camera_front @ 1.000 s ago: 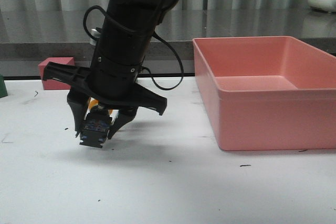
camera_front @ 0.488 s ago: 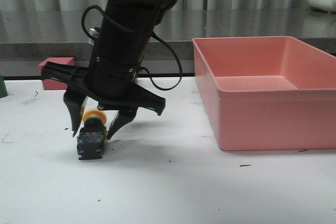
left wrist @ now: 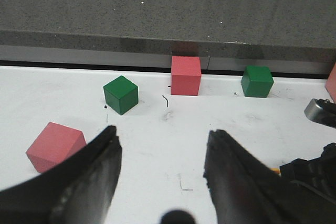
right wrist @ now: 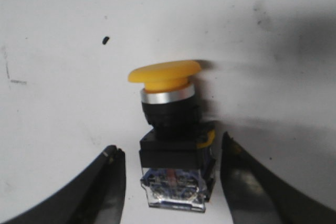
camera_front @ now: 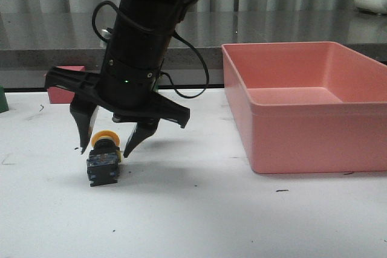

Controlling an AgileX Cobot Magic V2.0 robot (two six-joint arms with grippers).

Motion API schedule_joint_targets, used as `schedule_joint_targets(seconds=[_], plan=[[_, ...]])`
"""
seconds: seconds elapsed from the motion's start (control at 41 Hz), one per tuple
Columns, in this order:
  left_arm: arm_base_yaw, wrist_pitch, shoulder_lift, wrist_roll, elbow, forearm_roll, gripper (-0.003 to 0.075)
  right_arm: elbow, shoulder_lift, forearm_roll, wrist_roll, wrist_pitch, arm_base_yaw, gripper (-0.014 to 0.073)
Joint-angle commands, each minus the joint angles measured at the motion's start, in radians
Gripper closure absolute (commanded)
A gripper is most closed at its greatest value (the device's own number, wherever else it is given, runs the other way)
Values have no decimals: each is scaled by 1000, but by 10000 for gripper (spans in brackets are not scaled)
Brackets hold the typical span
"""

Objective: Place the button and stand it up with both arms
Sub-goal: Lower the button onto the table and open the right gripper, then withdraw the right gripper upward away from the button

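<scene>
The right end effector hangs with its jaws spread wide, one finger on each side of the button and neither finger touching it; the right wrist view shows clear gaps on both sides of the black base. The button rests on the white bench, about midway between the back and front of the visible surface and well to the left of the pink bin. In the front view its blocky base faces the camera and the yellow cap shows at the top behind it, so it looks tilted or lying back rather than standing squarely on its base, though I cannot tell for certain.

The left end effector is about half open and holds nothing, looking over pink and green cubes near the back edge of the bench.

The main risk, in my judgement, is a fingertip brushing the cap or base as the right arm lifts away, rolling the button out of position. A regrasp that catches the round cap rather than the flat base could let it slip or twist. The two arms sit close together, so they could also collide.
</scene>
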Motion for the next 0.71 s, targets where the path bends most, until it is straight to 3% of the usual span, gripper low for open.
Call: schedule_joint_targets(seconds=[0.0, 0.268, 0.439, 0.683], plan=[[2, -72, 5, -8, -33, 1, 354, -89, -73, -35, -103, 87, 1, 166], [2, -72, 5, -8, -33, 1, 354, -147, -220, -94, -564, 308, 1, 166], [2, -72, 5, -8, -33, 1, 354, -122, -368, -177, -600, 286, 0, 166], [2, -72, 5, -8, -33, 1, 354, 107, -631, -183, -724, 218, -18, 167]])
